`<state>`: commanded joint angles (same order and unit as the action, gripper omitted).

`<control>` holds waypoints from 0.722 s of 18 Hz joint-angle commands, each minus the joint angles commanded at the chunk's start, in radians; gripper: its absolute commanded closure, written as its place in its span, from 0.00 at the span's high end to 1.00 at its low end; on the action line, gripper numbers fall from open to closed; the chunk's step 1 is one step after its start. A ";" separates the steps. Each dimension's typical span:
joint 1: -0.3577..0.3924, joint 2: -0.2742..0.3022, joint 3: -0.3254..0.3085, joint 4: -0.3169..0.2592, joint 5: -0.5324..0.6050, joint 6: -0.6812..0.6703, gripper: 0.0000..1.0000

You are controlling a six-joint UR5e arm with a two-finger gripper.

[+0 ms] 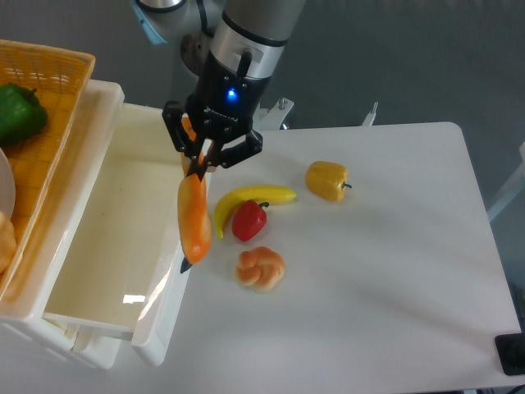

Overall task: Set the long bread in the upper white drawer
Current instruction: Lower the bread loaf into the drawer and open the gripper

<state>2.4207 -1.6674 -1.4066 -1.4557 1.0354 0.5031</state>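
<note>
Pincer (199, 164) clamped on the top end of the glossy orange-golden long bread (194, 217), which hangs near-vertical over the front panel of the deep white plastic upper drawer (107, 238). Open cavity lies just left of it. Smooth, rounded, likely slippery.

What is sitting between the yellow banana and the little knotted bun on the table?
In the fixed camera's view, a small red pepper sits between the yellow banana and the knotted bun, touching the banana.
</note>
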 joint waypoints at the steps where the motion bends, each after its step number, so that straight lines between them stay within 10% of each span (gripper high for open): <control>1: -0.006 0.000 -0.008 0.002 0.000 0.000 0.00; 13: -0.084 -0.024 -0.057 0.005 0.000 0.003 0.00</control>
<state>2.3364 -1.6919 -1.4634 -1.4511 1.0354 0.5062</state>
